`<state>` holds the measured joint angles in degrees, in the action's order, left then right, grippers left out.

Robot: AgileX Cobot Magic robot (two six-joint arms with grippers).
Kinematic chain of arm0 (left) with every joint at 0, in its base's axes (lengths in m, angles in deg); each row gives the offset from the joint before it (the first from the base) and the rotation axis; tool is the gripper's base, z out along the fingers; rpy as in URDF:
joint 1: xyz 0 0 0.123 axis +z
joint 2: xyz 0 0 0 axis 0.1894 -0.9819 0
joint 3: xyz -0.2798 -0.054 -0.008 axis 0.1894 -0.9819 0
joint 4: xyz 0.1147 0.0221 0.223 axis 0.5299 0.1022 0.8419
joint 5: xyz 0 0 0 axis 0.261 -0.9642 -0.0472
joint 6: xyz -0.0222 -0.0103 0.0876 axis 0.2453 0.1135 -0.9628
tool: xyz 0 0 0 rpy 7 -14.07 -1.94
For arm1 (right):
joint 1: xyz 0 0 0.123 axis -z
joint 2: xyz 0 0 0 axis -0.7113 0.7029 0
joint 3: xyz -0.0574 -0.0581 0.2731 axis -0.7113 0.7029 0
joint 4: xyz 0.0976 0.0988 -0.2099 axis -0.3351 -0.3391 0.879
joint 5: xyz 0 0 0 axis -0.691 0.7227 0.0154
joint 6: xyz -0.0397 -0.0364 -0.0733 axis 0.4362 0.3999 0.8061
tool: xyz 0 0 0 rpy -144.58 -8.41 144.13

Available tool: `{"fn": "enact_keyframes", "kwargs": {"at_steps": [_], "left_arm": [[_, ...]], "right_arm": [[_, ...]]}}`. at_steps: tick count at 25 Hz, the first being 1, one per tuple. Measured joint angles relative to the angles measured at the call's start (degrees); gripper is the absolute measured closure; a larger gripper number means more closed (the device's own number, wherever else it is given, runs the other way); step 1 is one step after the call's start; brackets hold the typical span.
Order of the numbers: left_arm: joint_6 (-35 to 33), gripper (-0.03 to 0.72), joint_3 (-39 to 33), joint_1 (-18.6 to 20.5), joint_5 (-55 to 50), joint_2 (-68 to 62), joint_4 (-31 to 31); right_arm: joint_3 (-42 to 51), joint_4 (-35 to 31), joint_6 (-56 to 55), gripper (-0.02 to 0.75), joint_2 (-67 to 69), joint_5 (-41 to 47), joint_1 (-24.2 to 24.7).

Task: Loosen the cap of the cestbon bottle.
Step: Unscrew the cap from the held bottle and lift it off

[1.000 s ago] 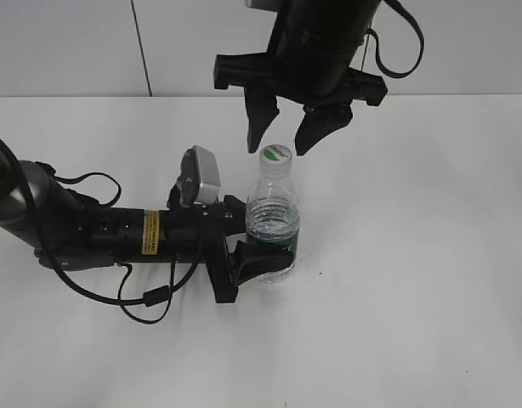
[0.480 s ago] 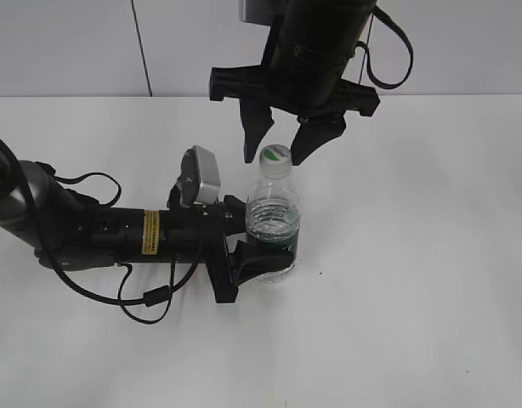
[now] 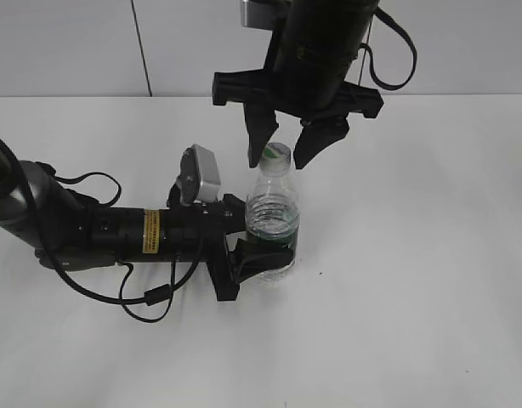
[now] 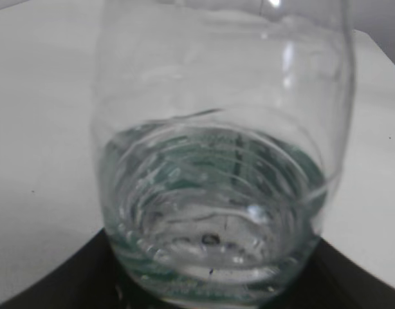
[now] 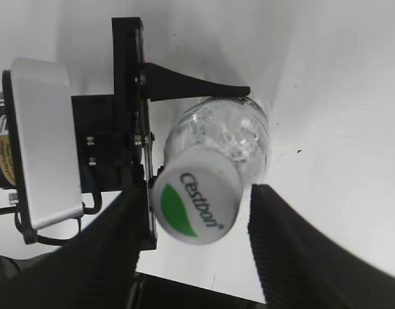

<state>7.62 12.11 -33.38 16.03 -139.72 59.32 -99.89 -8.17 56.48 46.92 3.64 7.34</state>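
Observation:
The cestbon bottle (image 3: 272,221) stands upright on the white table, clear with a dark green label band low down. My left gripper (image 3: 259,242) lies level on the table and is shut on the bottle's lower body; the bottle fills the left wrist view (image 4: 217,161). The white cap (image 3: 276,154) with a green mark tops the bottle. My right gripper (image 3: 283,153) hangs from above, open, one finger on each side of the cap. In the right wrist view the cap (image 5: 196,201) lies between the two black fingers (image 5: 204,225), with a gap on the right side.
The left arm (image 3: 91,229) lies across the white table (image 3: 414,255) at the left, with a loose black cable (image 3: 150,293) looping beside it. A white wall (image 3: 65,42) rises behind the table.
My right gripper has come down from above the cap until its fingers flank the cap. The left gripper and the bottle have stayed in place.

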Motion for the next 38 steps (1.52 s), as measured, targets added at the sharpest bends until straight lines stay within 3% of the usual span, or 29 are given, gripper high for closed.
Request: {"fn": "enact_keyframes", "kwargs": {"at_steps": [11,17,25,38], "left_arm": [[-0.2,0.274,0.0,0.0,0.0,0.0,0.4],[-0.2,0.274,0.0,0.0,0.0,0.0,0.4],[-0.2,0.274,0.0,0.0,0.0,0.0,0.4],[0.0,0.274,0.0,-0.1,-0.1,0.0,0.1]], "right_arm": [[0.0,0.0,0.1,0.344,0.0,-1.5,0.0],[0.0,0.4,0.1,0.434,0.0,-1.4,0.0],[0.0,2.0,2.7,0.439,0.0,-1.2,-0.1],[-0.2,3.8,38.3,0.442,-0.1,-2.0,-0.2]]}}
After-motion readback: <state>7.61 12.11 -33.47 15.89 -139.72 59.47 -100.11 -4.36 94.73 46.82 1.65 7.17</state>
